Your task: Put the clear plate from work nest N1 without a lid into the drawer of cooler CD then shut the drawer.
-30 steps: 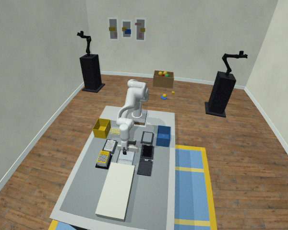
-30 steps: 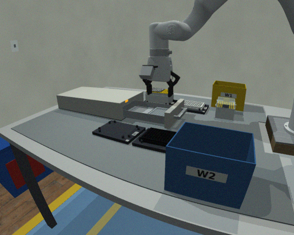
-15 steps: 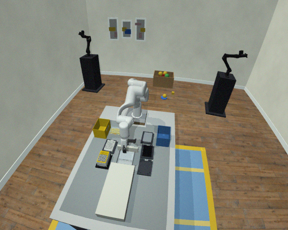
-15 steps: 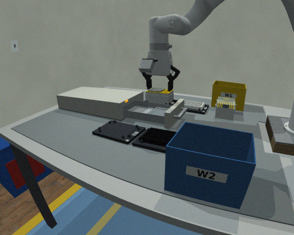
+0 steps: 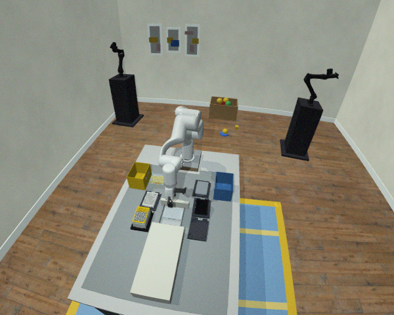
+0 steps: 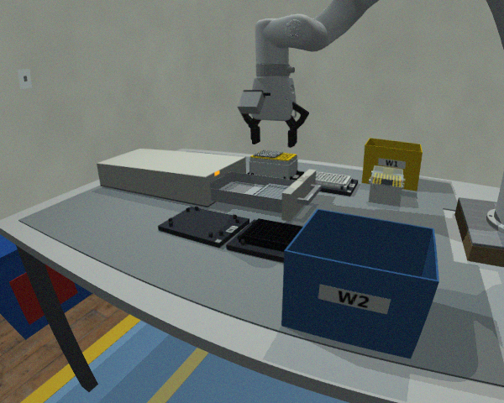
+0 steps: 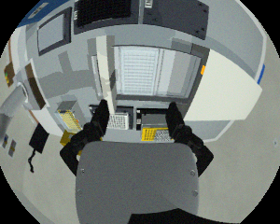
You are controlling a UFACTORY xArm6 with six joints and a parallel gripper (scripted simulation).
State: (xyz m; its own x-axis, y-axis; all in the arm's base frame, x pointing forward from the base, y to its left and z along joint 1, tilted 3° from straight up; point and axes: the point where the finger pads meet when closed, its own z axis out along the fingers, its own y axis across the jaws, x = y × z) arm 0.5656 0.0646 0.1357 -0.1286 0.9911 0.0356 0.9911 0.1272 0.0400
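The cooler CD (image 6: 156,171) has its drawer (image 6: 259,189) pulled out toward the arm's base, and its amber lamp (image 6: 217,173) is lit. The clear plate (image 7: 136,69) lies flat on the drawer's floor in the place nearer the drawer front (image 6: 300,197), long side across the drawer. It also shows in the top view (image 5: 172,214). My gripper (image 6: 273,139) is open and empty, well above the drawer's far side, fingers pointing down. It also shows in the wrist view (image 7: 139,108) and in the top view (image 5: 170,202). The bar handle (image 6: 311,195) faces the arm's base.
The yellow-topped tip box (image 6: 273,162) stands just behind the drawer, below the gripper. A well plate (image 6: 335,180) lies beside it. An empty black nest (image 6: 203,225) and a black plate (image 6: 270,234) lie in front. Yellow bin W1 (image 6: 391,162) and blue bin W2 (image 6: 360,281) stand right.
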